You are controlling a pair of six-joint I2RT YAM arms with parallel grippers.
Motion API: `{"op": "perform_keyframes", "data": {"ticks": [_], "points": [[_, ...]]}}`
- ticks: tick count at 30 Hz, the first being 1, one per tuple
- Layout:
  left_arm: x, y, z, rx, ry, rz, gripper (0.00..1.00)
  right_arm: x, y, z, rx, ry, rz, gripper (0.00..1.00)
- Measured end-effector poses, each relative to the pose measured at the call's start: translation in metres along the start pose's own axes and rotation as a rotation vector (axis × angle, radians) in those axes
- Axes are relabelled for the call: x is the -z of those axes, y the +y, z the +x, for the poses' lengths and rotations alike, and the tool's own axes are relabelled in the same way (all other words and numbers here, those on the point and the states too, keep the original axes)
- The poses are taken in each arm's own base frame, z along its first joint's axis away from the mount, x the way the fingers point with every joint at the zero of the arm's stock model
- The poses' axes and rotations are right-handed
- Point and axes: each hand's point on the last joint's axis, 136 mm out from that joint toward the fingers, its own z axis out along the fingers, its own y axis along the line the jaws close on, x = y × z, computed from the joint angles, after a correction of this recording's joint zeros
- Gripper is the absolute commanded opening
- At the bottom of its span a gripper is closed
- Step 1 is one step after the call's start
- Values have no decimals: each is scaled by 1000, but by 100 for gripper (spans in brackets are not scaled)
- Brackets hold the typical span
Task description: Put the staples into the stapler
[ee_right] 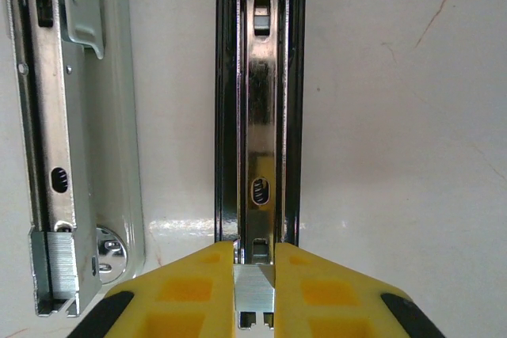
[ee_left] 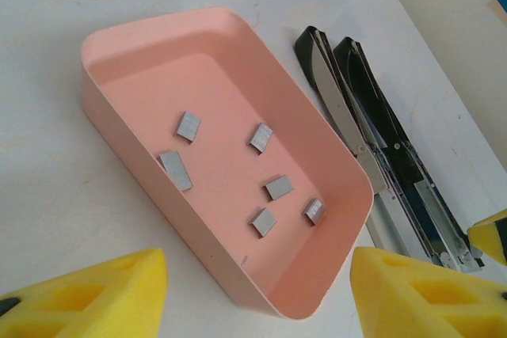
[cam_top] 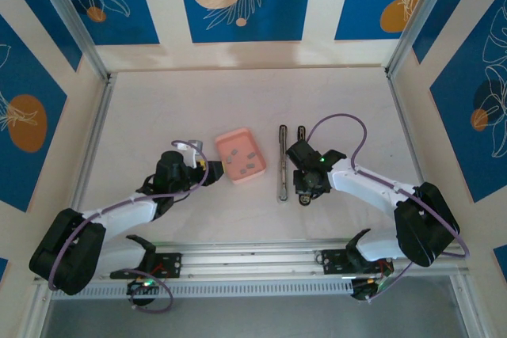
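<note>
Two staplers point(cam_top: 283, 160), one grey and one black, lie opened flat on the table, side by side. In the right wrist view the black one's magazine channel point(ee_right: 261, 116) runs straight up from my right gripper point(ee_right: 253, 275), which is shut on a small silver strip of staples point(ee_right: 253, 297) held right at the channel's near end. Several more staples point(ee_left: 188, 125) lie loose in the pink tray point(ee_left: 119, 124). My left gripper point(ee_left: 257, 282) is open at the tray's near corner, its yellow fingers point(ee_left: 95, 294) on either side, holding nothing. From above, the left gripper point(cam_top: 212, 173) is left of the tray point(cam_top: 240, 138) and the right gripper point(cam_top: 304, 187) is over the black stapler's near end.
The grey stapler, with its own magazine, lies parallel on the left of the black one. Aluminium frame rails point(cam_top: 95, 140) border the white table on both sides. Open table lies behind the tray and staplers.
</note>
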Motion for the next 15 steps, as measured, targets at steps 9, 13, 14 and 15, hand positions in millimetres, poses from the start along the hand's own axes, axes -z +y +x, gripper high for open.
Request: {"op": "perform_keyframes", "data": {"ticks": [9,13,14,15], "points": [[-1,0,2,1,5,-1,62,-1,0,0,1,2,2,17],[-1,0,1,0,4,1,62,-2,-1,2,2,7,5,17],[-1,0,1,0,3,1,62,-2,-1,2,2,8,5,16],[-1,0,1,0,3,1,62,-2,-1,3,2,10,7,16]]}}
